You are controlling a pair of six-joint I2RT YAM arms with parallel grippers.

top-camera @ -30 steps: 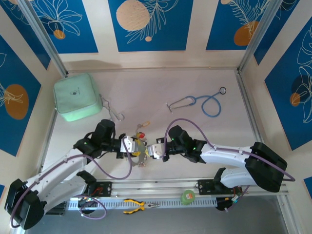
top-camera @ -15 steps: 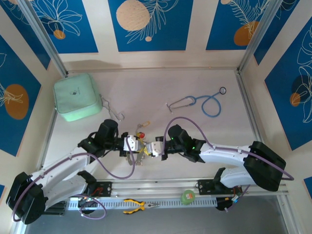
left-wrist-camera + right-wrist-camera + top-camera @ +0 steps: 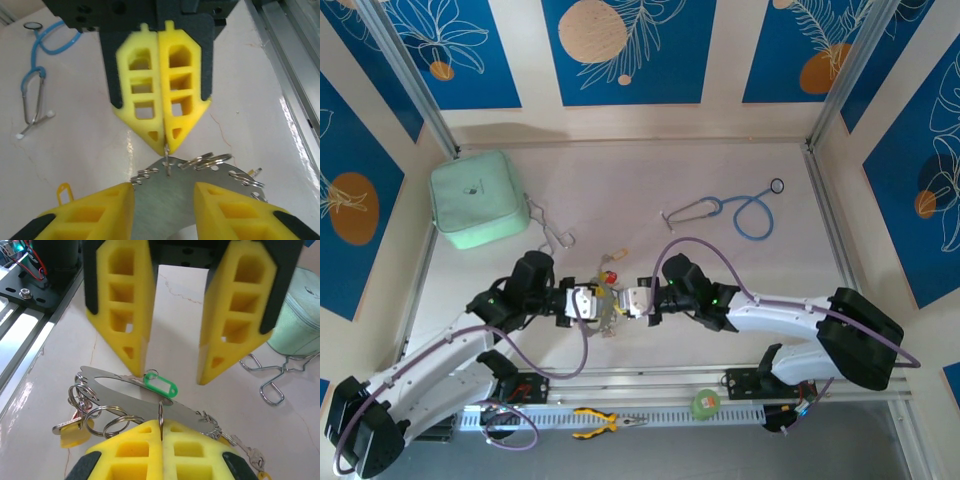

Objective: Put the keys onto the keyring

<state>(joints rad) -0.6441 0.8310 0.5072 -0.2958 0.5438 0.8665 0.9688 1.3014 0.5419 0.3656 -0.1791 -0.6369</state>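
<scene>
Pincers sit nose to nose at the near middle of your pale worktop (image 3: 770, 270). Your right pincer (image 3: 161, 432) is shut tight, its yellow foam tips nipping a thin silvery ring (image 3: 160, 412) that stands upright over the keyring (image 3: 125, 385), which here shows as a flat, curved silvery metal plate with coiled wire at its ends and several split rings hooked along it. Your left pincer (image 3: 162, 187) faces it with the jaws apart. The plate lies across the gap between its two yellow fingers, one tip right at the plate's edge. You cannot tell from these views whether the fingers actually press on it.

The small silvery metal keys (image 3: 250, 456) with coloured plastic tags hang around that plate above the worktop, directly between the two pincers. A green tag (image 3: 161, 385) rests on the plate beside the left pincer's finger, a yellow tag (image 3: 70, 436) sits under the bunched rings at one end, and a red tag (image 3: 611, 277) lies just beyond the pincers.

The blue stethoscope with metal earpieces (image 3: 713, 205) lies well apart, farther back on the right. The silvery metal forceps (image 3: 280, 371) rest just beside the mint-green zipped case (image 3: 300, 315) at the back left.
</scene>
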